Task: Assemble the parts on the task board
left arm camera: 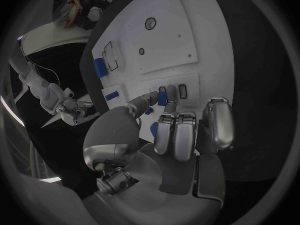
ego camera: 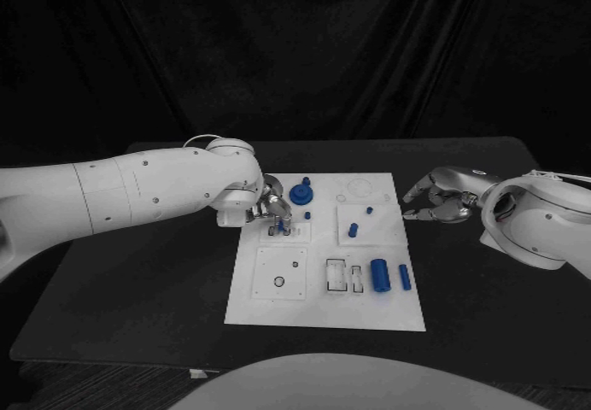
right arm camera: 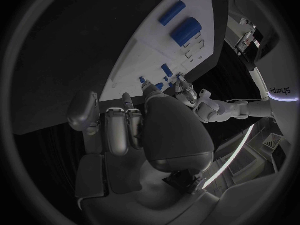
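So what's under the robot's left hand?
Under the left hand lies the white task board. Its fingers pinch a small blue part there. The board below the palm is covered.

left hand (ego camera: 273,207) covering a small blue part (ego camera: 282,225), grip unclear

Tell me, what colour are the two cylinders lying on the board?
Blue cylinders, clearest in the head view.
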Controlling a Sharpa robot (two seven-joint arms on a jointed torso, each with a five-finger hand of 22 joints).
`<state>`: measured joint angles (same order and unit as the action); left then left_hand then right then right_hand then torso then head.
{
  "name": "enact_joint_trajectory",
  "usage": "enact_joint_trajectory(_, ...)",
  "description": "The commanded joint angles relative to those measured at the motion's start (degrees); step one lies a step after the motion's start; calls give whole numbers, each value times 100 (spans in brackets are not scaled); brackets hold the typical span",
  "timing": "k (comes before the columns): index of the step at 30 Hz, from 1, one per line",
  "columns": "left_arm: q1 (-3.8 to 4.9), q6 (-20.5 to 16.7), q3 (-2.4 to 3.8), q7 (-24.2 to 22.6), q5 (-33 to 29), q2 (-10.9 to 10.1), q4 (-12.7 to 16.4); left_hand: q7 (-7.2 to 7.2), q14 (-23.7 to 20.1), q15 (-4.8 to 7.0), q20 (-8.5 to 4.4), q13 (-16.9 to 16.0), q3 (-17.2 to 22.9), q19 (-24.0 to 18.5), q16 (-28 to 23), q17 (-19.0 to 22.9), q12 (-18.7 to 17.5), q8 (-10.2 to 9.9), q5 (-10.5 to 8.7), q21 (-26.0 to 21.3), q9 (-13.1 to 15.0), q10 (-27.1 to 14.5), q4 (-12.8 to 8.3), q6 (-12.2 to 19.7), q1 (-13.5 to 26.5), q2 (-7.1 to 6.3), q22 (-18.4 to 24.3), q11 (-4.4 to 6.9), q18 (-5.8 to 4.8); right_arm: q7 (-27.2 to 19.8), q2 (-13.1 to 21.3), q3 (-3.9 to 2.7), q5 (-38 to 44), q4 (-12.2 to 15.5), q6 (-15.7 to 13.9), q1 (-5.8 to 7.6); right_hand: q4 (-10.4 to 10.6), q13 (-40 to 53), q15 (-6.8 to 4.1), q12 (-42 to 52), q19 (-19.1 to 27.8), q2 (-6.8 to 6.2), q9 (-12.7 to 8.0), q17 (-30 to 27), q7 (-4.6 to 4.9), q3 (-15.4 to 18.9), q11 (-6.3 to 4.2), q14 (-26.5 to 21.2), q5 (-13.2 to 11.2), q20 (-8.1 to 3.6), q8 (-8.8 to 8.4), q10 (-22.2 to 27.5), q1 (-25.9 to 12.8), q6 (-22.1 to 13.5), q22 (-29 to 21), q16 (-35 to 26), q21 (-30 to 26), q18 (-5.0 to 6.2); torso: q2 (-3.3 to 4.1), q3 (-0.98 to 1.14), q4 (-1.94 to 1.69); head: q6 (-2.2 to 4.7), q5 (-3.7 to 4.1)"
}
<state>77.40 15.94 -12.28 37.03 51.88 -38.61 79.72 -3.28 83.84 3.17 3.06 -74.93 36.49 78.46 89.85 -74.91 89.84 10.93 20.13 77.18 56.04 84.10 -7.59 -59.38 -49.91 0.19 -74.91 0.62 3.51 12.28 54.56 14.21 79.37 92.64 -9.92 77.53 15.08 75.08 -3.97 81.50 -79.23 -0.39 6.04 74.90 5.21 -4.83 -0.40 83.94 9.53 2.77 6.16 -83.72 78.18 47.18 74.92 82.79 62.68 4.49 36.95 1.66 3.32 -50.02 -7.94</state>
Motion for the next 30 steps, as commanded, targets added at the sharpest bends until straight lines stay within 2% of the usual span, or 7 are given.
enact_joint_trajectory(1,4,122,0,19,-49,17,12,50,616,34,-3,-1507,59,42,15,-1509,16,32,27,27,7,590,-39,1,-5,36,-500,43,52,78,-2,-3,13,6,45,-15,-45,545,37,-16,29,-6,-7,716,17,0,20,335,33,8,-31,12,49,37,772,-32,-33,92,4,0,-2,2,0)
enact_joint_trajectory(18,-28,94,-1,-39,-49,43,-33,49,616,36,-5,-1507,67,24,15,-1509,16,31,28,6,8,590,-50,2,-11,41,-485,44,59,92,-4,-3,14,-5,72,-16,-46,540,37,-21,33,-7,-8,709,17,1,21,332,35,8,-31,15,51,39,769,-38,-44,93,-8,-4,-2,2,-9)
enact_joint_trajectory(30,-30,-36,-1,-78,-49,-46,117,46,616,37,-7,-1507,81,26,15,-1509,16,29,47,5,10,590,-56,2,-7,54,-487,42,59,100,8,-3,14,-7,74,-22,-46,540,37,-21,33,-7,-8,709,17,1,21,332,35,8,-31,15,51,39,769,-38,-44,93,-4,-4,1,2,-6)
